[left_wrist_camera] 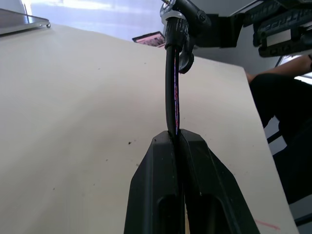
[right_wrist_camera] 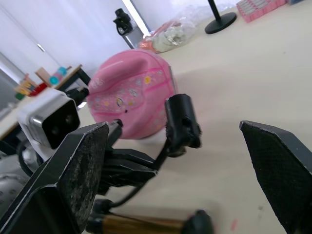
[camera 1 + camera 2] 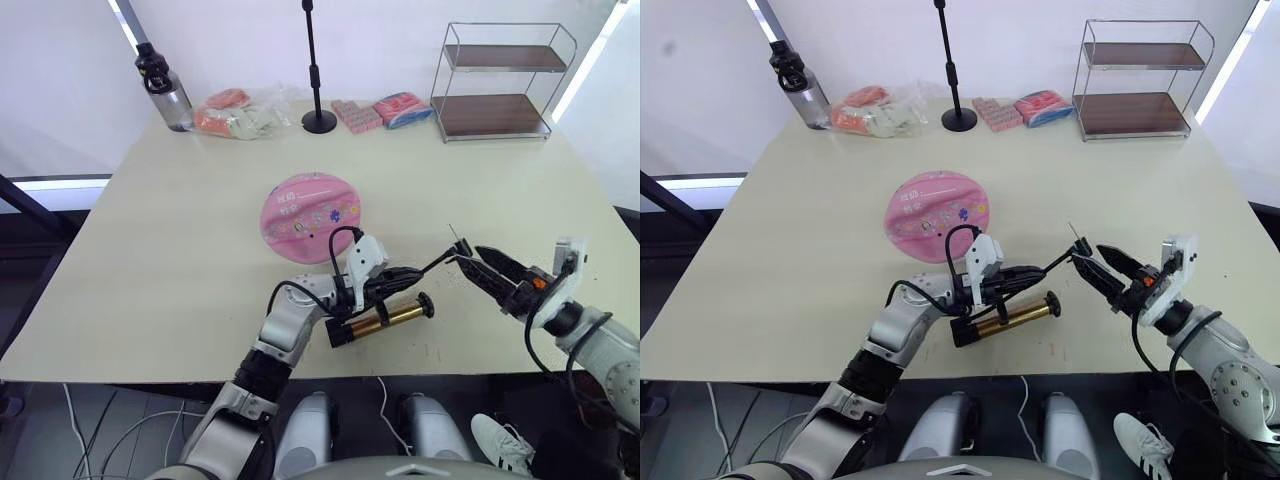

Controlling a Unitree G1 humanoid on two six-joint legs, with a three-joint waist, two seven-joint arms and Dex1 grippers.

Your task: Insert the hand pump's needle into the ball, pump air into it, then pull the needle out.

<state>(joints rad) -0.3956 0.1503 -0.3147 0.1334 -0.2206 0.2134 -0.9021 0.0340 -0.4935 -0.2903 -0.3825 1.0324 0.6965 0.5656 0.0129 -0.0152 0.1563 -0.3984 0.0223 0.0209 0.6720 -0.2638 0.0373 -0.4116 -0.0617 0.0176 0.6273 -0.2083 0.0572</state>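
Pink ball (image 3: 311, 217): flattened disc with small flower prints, lying on the table (image 3: 150, 250) at centre frame, just above the left gripper.

Pump (image 3: 380, 320): bronze-gold cylinder with black caps, lying flat near the table's front edge, lower centre, its handle end pointing toward frame right. A thin black hose (image 1: 172, 83) runs from it up between the left gripper's fingers.

Left gripper (image 3: 405, 274): lower centre, fingers pressed together on the hose, which leaves their tips and rises toward the right gripper.

Needle (image 3: 455, 235): thin pin on a small black fitting (image 2: 182, 122) at the hose's end, held off the table, right of centre, just beside the tips of the right gripper; well apart from the ball.

Right gripper (image 3: 478, 262): lower right, fingers spread wide, holding nothing; the fitting sits in the gap between them without touching either.

Background, along the table's far edge: dark-capped bottle (image 3: 164, 88) upper left; clear bag of items (image 3: 240, 112); black stand with round base (image 3: 317, 70); pink packets (image 3: 385, 111); wire shelf (image 3: 500, 82) upper right.
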